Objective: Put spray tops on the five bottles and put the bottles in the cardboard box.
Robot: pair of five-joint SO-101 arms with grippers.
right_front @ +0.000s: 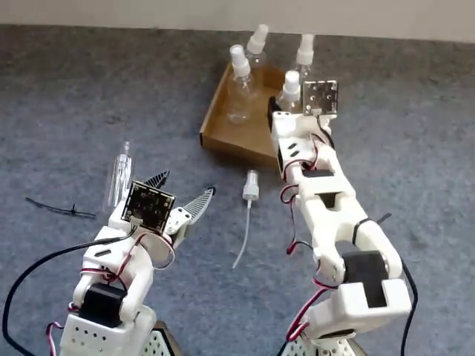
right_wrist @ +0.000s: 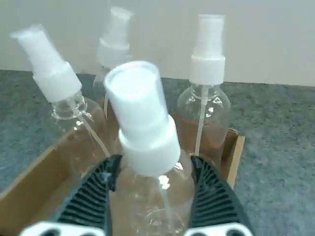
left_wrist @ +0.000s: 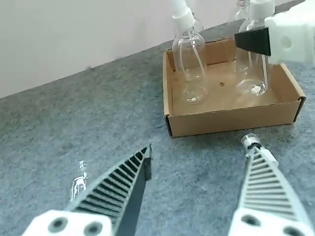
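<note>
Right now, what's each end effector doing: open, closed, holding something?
Left end effector: open, empty.
Right end effector: closed on a capped bottle in the cardboard box.

indoor room, kind unclear: grey carpet (right_front: 67,96), plain pale wall (right_front: 111,11).

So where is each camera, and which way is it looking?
High view: above, off the arms, looking down on the table; both arms show, the open left gripper, the right gripper at the cardboard box.
Left wrist view: on the left arm, facing the box; its own open fingers show.
Right wrist view: on the right arm, facing into the box; its fingers grip a capped bottle.
Shared: both wrist views show the box and bottles.
</note>
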